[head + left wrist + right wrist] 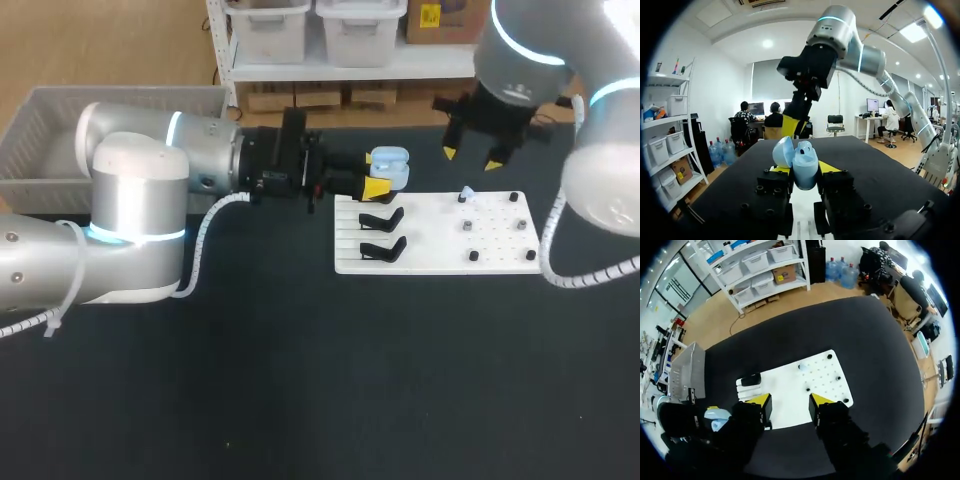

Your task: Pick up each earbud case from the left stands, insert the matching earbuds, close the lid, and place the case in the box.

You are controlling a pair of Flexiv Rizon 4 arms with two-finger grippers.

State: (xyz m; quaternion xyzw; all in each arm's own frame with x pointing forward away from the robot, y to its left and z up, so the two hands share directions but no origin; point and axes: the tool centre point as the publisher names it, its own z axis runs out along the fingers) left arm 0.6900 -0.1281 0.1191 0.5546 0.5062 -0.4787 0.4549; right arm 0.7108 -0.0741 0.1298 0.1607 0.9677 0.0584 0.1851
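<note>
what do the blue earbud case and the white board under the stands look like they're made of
Earbud case: likely smooth, slightly glossy pale-blue plastic, judging by the soft highlights on its rounded shell.
White board: probably matte rigid plastic or painted sheet; it looks flat and evenly white with no glare, so the exact material stays open.

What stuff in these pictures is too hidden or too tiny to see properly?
1. Whether earbuds sit inside the earbud case: too small in the head view, but the left wrist view shows one in its open top.
2. The small pale piece on the white board: head view, too tiny to name.
3. The grey box: head view, the left arm covers much of it.
</note>
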